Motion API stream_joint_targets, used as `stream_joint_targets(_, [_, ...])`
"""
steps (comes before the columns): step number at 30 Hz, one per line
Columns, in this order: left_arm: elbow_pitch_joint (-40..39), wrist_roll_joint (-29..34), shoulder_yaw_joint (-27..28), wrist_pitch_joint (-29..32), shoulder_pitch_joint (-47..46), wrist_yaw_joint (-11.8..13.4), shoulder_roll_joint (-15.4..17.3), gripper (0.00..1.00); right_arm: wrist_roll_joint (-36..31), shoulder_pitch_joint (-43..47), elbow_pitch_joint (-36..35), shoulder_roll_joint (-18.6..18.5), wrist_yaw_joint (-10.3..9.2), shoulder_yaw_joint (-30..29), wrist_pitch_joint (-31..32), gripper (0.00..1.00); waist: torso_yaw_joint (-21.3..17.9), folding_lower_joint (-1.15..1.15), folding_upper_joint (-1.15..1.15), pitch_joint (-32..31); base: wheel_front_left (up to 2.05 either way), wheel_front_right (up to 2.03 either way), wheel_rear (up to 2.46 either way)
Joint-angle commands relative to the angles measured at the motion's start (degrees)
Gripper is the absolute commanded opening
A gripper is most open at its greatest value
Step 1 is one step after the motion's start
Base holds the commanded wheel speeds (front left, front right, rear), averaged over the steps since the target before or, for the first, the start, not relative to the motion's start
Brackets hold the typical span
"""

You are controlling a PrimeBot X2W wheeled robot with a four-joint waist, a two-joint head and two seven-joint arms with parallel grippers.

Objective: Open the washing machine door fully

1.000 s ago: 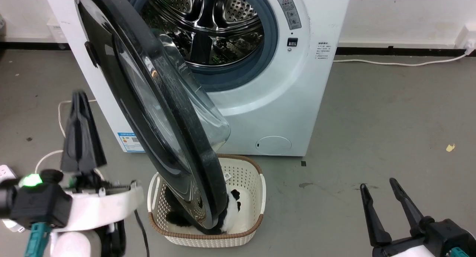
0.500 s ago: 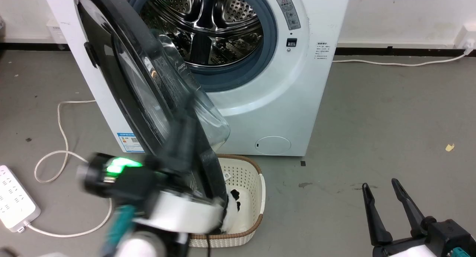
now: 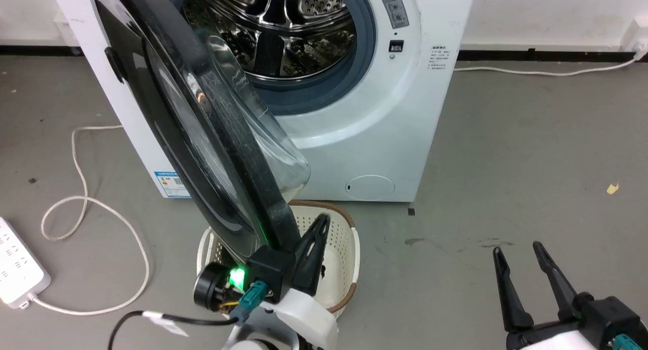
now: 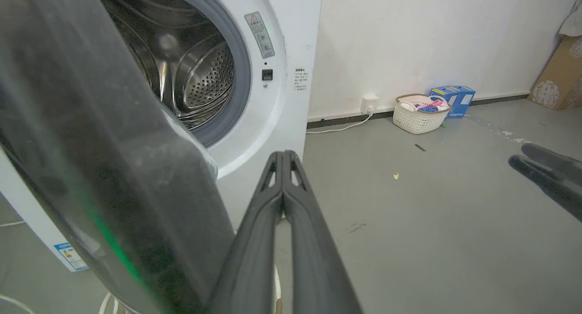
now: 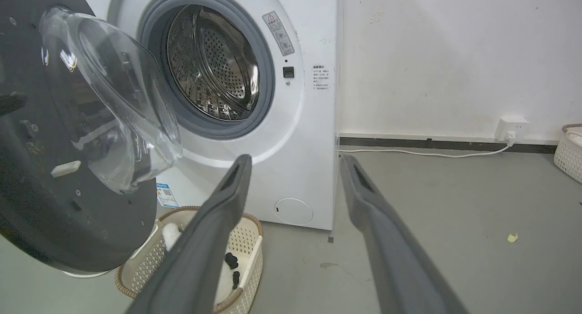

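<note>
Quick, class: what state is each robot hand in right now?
Left hand: closed, empty, beside the washing machine door.
Right hand: open, holding nothing.

Your right pincer (image 5: 295, 163) reads fingers parted, empty. Washing machine door (image 5: 32, 214) swung out to its left; basket (image 5: 249, 241) behind its left finger.

Even, diffuse indoor light is filling every view, laying only soft shadows on the grey floor (image 3: 506, 137). Highlights are glinting off the steel drum (image 3: 273, 26), and glare is streaking the glass of the washing machine door (image 3: 167, 112). In the left wrist view the door's near edge is looming blurred and out of focus, a green glow (image 4: 113, 255) running along it. Both wrist views are bowing straight lines toward their edges.
</note>
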Motion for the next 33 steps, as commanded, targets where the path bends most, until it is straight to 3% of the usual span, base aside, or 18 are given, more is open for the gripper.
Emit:
stream_joint_targets(1, [2.23, -0.64, -0.09, 0.06, -0.07, -0.2, -0.15, 0.0, 0.18, -1.04, 0.22, 0.24, 0.05, -0.03, -0.2, 1.0, 0.02, 0.0, 0.0, 0.31, 0.0, 0.0, 0.0])
stream_joint_targets(7, [7.99, -1.71, 1.83, 0.12, -0.62, 1.81, -0.17, 0.0, 0.04, -1.26, 0.59, 0.24, 0.05, 0.18, -0.06, 1.0, 0.69, 0.0, 0.0, 0.8, 0.0, 0.0, 0.0])
stream_joint_targets(13, [8.96, -2.52, 2.56, -0.25, 0.14, 2.04, 0.65, 0.0, -0.19, -0.97, 0.77, 0.24, 0.05, 0.01, 0.16, 1.0, 3.51, 0.0, 0.0, 0.03, 0.0, 0.0, 0.0])
stream_joint_targets(23, [5.36, -3.31, 3.09, 1.49, 4.28, 3.15, 2.77, 0.0, 0.3, 0.35, 1.08, 0.24, 0.05, 0.12, 0.57, 1.0, 13.19, 0.0, 0.0, -2.31, 0.0, 0.0, 0.0])
stream_joint_targets(33, [3.6, -5.11, 7.76, 1.95, 4.85, 5.18, 5.7, 0.0, -0.07, 0.46, 0.6, 0.24, 0.05, 1.22, 1.82, 1.0, 20.96, 0.0, 0.0, -1.27, 0.0, 0.0, 0.0])
